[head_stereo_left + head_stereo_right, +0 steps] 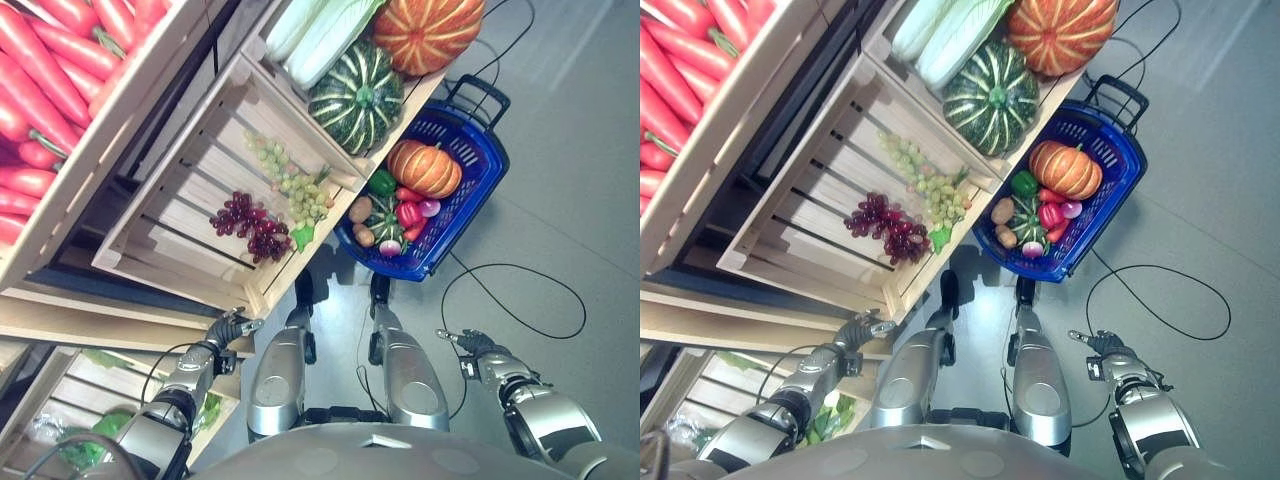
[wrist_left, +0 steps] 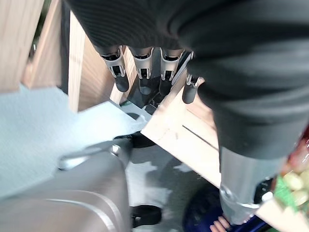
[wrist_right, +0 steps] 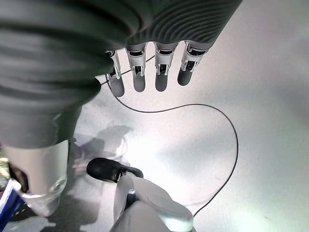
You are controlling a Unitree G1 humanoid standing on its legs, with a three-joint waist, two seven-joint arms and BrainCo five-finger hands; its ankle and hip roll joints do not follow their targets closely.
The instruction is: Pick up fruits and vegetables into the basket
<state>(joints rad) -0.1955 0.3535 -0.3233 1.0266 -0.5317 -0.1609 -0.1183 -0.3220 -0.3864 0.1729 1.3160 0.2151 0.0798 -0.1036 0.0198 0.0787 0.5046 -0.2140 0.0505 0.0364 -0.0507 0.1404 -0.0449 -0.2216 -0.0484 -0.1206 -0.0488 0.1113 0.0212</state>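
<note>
The wooden shelf (image 1: pixel 190 215) held its crates tilted forward, presumably for reach; purple grapes (image 1: pixel 250 228) and green grapes (image 1: pixel 290 180) lay there unpicked. At three o'clock from them the blue basket (image 1: pixel 475 195) stood on the floor, already carrying an orange pumpkin (image 1: pixel 424 168). The left hand (image 1: pixel 232 326) and right hand (image 1: pixel 468 343) hung low with fingers straight, empty.

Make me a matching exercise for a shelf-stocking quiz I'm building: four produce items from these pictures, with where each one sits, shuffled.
Items:
1. purple grapes
2. small orange pumpkin
3. striped green squash
4. red chili peppers

Places:
A. in the blue basket on the floor
B. in the crate beside the grape crate, next to the large orange pumpkin
C. in the slatted crate with the green grapes
D. in the far-left crate

Pairs: 1-C, 2-A, 3-B, 4-D
</note>
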